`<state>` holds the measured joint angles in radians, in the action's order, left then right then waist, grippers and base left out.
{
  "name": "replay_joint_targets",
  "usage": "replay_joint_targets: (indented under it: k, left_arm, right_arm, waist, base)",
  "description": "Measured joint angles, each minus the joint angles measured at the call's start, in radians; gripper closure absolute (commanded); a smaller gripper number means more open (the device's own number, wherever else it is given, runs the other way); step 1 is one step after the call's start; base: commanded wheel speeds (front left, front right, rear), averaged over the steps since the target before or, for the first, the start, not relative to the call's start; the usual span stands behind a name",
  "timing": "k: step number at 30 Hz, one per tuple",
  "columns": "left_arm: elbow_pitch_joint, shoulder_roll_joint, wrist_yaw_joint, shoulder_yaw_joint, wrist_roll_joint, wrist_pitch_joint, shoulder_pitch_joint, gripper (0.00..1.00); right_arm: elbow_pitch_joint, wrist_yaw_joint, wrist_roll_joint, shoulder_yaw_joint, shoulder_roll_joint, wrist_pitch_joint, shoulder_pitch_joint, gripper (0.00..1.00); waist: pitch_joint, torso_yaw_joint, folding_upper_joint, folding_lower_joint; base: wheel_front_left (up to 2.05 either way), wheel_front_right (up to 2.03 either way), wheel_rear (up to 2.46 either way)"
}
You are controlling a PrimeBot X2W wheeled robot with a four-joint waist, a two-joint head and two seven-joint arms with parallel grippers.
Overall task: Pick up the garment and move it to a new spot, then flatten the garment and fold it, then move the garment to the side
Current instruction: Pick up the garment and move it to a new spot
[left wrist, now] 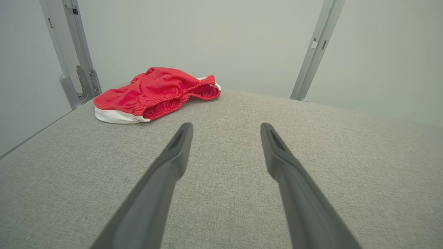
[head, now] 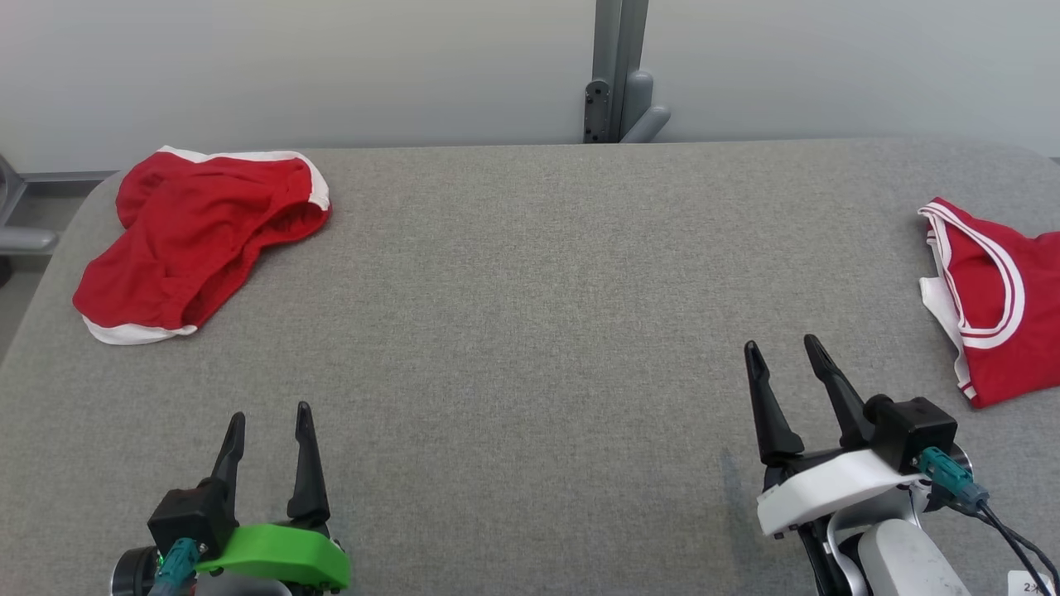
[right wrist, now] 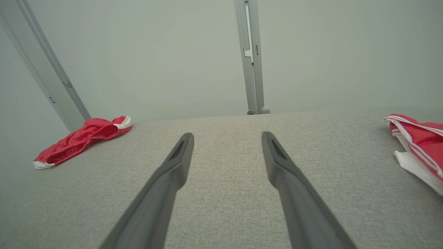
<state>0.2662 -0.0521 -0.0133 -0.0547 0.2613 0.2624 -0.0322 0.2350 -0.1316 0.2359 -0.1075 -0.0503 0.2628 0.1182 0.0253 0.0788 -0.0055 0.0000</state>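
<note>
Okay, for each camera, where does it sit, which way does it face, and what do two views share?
Head view: on the robot's head, looking forward and down at the grey table; left gripper and right gripper show, open.
Left wrist view: on the left wrist, facing along its fingers toward the red shorts.
Right wrist view: on the right wrist, facing along its fingers toward a grey post.
Shared: both wrist views show the red shorts.

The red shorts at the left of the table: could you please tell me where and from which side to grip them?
Probably the gathered waistband of the red shorts, which stands raised and open toward the middle of the table. The open left gripper could come from the near right side, pinching that lip; the rest lies flatter.
</note>
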Motion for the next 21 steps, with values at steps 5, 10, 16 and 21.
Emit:
replay_joint_targets:
  k: [5, 10, 16, 21]
  left_arm:
    - [-0.001, 0.0, 0.0, 0.0, -0.004, 0.0, -0.003, 0.0]
    - [-0.001, 0.001, 0.0, 0.001, -0.004, 0.0, -0.004, 0.0]
    - [-0.004, 0.001, 0.005, 0.008, -0.003, 0.0, -0.004, 0.0]
    - [-0.018, 0.002, 0.013, 0.008, -0.003, 0.0, 0.0, 0.0]
  right_arm:
    - [0.007, 0.0, 0.007, 0.003, 0.0, 0.0, 0.001, 0.0]
    - [0.007, 0.0, 0.011, 0.002, 0.0, 0.0, 0.001, 0.0]
    - [0.003, 0.0, 0.014, -0.004, 0.0, 0.0, 0.0, 0.0]
    - [0.0, 0.0, -0.002, -0.005, 0.0, 0.0, -0.007, 0.0]
  waist:
    - [0.001, 0.002, 0.0, 0.0]
    - [0.001, 0.007, 0.0, 0.0]
    - [-0.003, 0.032, 0.0, 0.0]
    - [-0.01, 0.083, 0.0, 0.0]
  base:
    - [0.0, 0.0, 0.0]
    - [0.0, 0.0, 0.0]
    - [0.0, 0.0, 0.0]
    - [0.0, 0.0, 0.0]
